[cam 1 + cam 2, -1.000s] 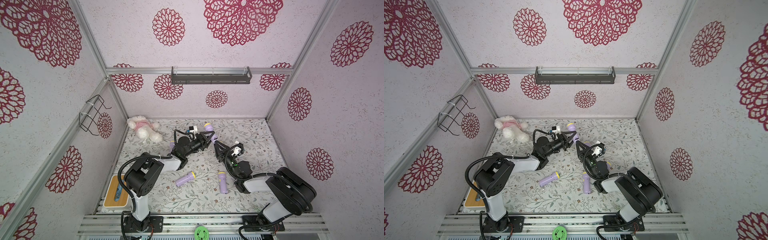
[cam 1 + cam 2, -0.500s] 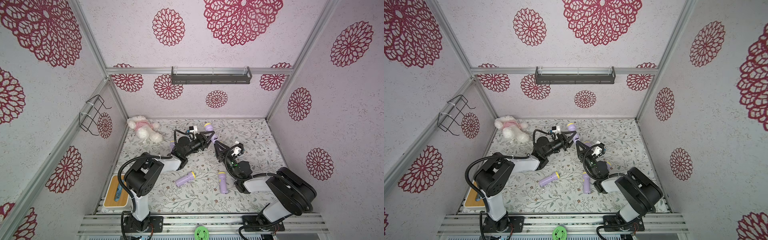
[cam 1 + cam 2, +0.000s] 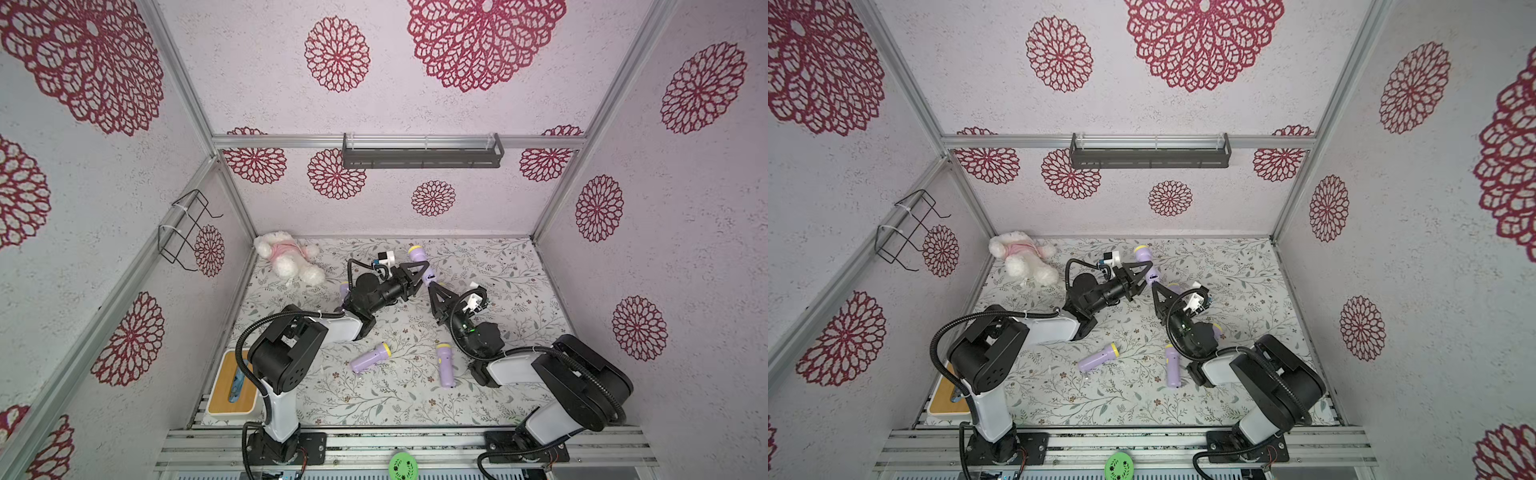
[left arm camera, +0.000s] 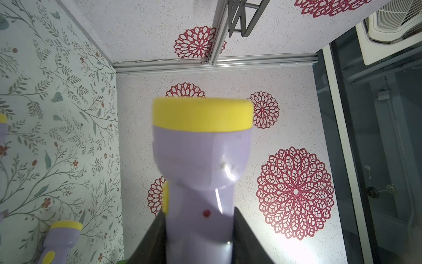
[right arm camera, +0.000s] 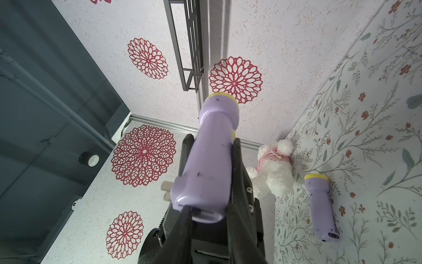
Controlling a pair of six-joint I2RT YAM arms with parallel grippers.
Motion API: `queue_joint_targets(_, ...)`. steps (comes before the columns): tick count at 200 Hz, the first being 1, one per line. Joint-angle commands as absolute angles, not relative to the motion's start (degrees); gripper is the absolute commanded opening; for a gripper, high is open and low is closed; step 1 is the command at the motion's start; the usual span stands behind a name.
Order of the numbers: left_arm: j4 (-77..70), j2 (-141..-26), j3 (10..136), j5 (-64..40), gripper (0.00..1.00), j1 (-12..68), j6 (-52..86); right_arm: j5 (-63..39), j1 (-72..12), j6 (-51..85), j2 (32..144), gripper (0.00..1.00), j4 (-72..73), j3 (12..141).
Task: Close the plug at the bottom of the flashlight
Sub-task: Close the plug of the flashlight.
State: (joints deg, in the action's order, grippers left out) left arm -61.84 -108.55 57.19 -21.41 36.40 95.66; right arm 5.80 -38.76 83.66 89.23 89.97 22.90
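left gripper (image 3: 419,272): my jaws clamped on flashlight (image 4: 201,160) handle, flashlight held off table (image 3: 519,291). right gripper (image 3: 432,287): my jaws closing on flashlight bottom end.

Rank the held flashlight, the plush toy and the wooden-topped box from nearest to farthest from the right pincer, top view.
1. Held flashlight, at the tips of the right pincer, centre back.
2. Plush toy, back left corner.
3. Wooden-topped box, front left edge.

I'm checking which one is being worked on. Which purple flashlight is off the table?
The flashlight clamped in the left gripper, held up near the back wall. The front-left flashlight and front-right flashlight lie flat on the table.
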Motion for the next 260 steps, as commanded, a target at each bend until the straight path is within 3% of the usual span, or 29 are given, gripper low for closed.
queue_joint_targets(1,-63.8,-106.6,56.8,-22.8,0.00,37.5,95.9,6.6,-39.0,83.4,87.5,0.26,96.7,23.0)
queue_joint_targets(88,-63.9,-105.7,57.6,-22.6,0.00,37.4,95.5,9.0,-39.0,85.6,89.4,0.16,96.6,21.2)
queue_joint_targets(138,-64.6,-105.2,57.3,-22.6,0.00,36.7,95.7,10.0,-39.1,86.4,90.2,0.15,96.6,20.3)
queue_joint_targets(260,-65.4,-103.6,54.7,-22.1,0.00,34.2,95.7,11.0,-39.6,82.2,83.9,0.27,90.8,19.8)
